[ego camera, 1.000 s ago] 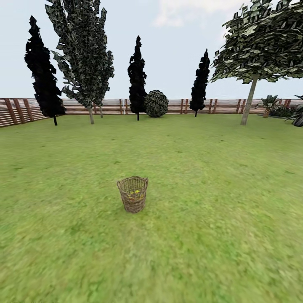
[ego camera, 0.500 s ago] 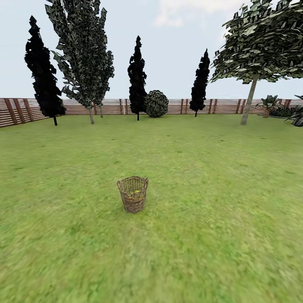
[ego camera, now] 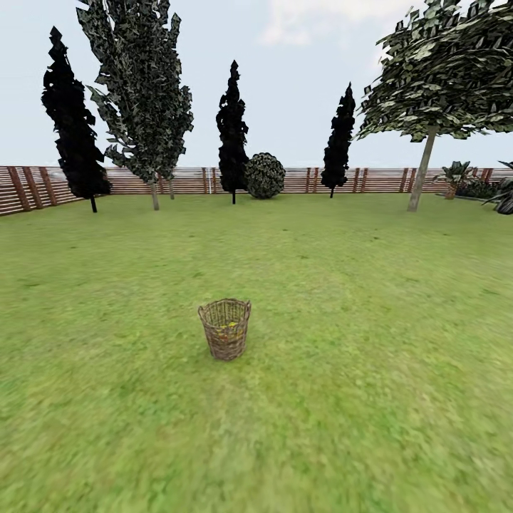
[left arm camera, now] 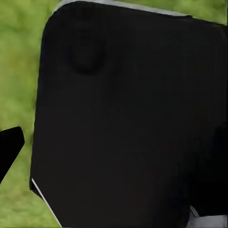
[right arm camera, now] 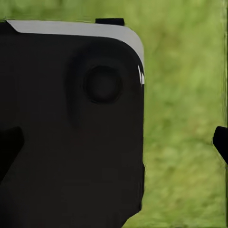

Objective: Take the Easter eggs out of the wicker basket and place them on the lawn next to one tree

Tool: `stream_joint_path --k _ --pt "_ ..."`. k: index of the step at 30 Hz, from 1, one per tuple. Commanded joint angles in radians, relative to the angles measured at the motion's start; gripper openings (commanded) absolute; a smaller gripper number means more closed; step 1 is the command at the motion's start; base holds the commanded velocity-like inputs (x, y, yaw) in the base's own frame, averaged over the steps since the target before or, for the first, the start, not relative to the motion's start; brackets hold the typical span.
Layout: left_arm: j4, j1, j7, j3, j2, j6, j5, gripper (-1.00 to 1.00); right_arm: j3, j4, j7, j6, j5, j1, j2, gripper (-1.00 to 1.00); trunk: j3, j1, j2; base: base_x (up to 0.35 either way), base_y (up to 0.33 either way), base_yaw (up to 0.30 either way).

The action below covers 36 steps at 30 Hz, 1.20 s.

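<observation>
Facing the wicker basket (ego camera: 225, 328) mid-lawn, eggs (ego camera: 228, 328) inside; you've moved none. Both end effectors are open.

You're looking out over a fenced garden: mottled green lawn (ego camera: 356, 299) runs back to a brown horizontal-slat wooden fence (ego camera: 185, 180) under an open, lightly clouded sky. Along that fence you can see dark conical trees (ego camera: 231, 132), a round bush (ego camera: 264, 175), and a leafy tree with a bare pale trunk (ego camera: 422, 171) at the right, with potted plants (ego camera: 456, 178) beyond it. A small wicker basket (ego camera: 225, 329) stands on the grass.
</observation>
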Motion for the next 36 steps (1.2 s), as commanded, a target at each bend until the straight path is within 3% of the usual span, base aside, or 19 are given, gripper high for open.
stream_joint_path --k 1,3,7,8,11,13,15,17,19,21,23,26,28,30,32,33,36 --pt "-0.05 0.001 0.027 0.003 0.003 0.042 0.031 1.0 0.0 -0.037 -0.003 0.025 -0.002 -0.001 -0.003 1.0 -0.001 0.0 0.0 0.0 0.0 0.0" --pt "-0.142 0.001 0.057 0.004 0.014 0.138 0.061 1.0 0.0 -0.134 -0.004 0.117 -0.002 -0.001 -0.009 1.0 -0.001 0.0 0.0 0.0 0.0 0.0" --pt "-0.304 0.0 0.078 0.004 0.021 0.285 0.08 1.0 -0.002 -0.381 -0.005 0.361 -0.002 -0.001 -0.019 1.0 -0.001 0.0 0.0 0.0 0.0 0.0" --pt "-0.36 0.0 0.081 0.004 0.02 0.32 0.081 1.0 -0.002 -0.489 -0.005 0.436 -0.003 -0.002 -0.019 1.0 -0.001 0.0 0.0 0.0 0.0 0.0" --pt "-0.494 -0.006 0.084 0.005 0.019 0.421 0.087 1.0 -0.002 -0.717 -0.011 0.567 -0.006 -0.013 -0.013 1.0 -0.001 0.0 0.0 0.0 0.0 0.0" --pt "-0.596 -0.023 0.093 0.008 0.018 0.517 0.112 1.0 0.001 -0.849 -0.017 0.682 -0.006 -0.052 0.008 1.0 -0.001 0.0 0.0 0.0 0.0 0.0" --pt "-0.687 -0.082 0.144 0.022 0.017 0.589 0.163 1.0 0.002 -0.909 -0.029 0.794 -0.008 -0.157 0.037 1.0 -0.001 0.0 0.0 0.0 0.0 0.0" --pt "-0.733 -0.177 0.264 0.049 0.014 0.62 0.24 1.0 0.002 -0.878 -0.058 0.851 -0.011 -0.302 0.057 1.0 -0.001 0.0 0.0 0.0 0.0 0.0" --pt "-0.75 -0.273 0.412 0.063 0.013 0.62 0.325 1.0 0.002 -0.782 -0.102 0.864 -0.012 -0.454 0.081 1.0 -0.001 0.0 0.0 0.0 0.0 0.0" --pt "-0.759 -0.343 0.51 0.069 0.013 0.591 0.394 1.0 0.002 -0.654 -0.144 0.82 -0.012 -0.589 0.099 1.0 -0.001 0.0 0.0 0.0 0.0 0.0" --pt "-0.764 -0.376 0.549 0.068 0.012 0.542 0.422 1.0 0.002 -0.539 -0.169 0.721 -0.012 -0.697 0.103 1.0 -0.001 0.0 0.0 0.0 0.0 0.0" --pt "-0.77 -0.398 0.565 0.064 -0.019 0.476 0.437 1.0 0.003 -0.461 -0.181 0.635 -0.012 -0.786 0.105 1.0 -0.001 0.0 0.0 0.0 0.0 0.0" --pt "-0.775 -0.436 0.553 0.062 -0.055 0.445 0.436 1.0 0.011 -0.4 -0.179 0.611 -0.008 -0.81 0.114 1.0 -0.001 0.0 0.0 0.0 0.0 0.0" --pt "-0.77 -0.449 0.536 0.052 -0.066 0.442 0.433 1.0 0.027 -0.343 -0.177 0.604 -0.006 -0.815 0.11 1.0 -0.001 0.0 0.0 0.0 0.0 0.0" --pt "-0.767 -0.454 0.529 -0.014 -0.065 0.444 0.409 1.0 0.035 -0.314 -0.173 0.597 -0.01 -0.817 0.1 1.0 -0.001 0.0 0.0 0.0 0.0 0.0" --pt "-0.758 -0.456 0.529 -0.075 -0.058 0.451 0.384 1.0 0.037 -0.302 -0.164 0.593 -0.012 -0.818 0.09 1.0 -0.001 0.0 0.0 0.0 0.0 0.0" --pt "-0.688 -0.456 0.522 -0.124 -0.031 0.455 0.358 1.0 0.044 -0.282 -0.125 0.596 -0.007 -0.818 0.087 1.0 -0.001 0.0 0.0 0.0 0.0 0.0"
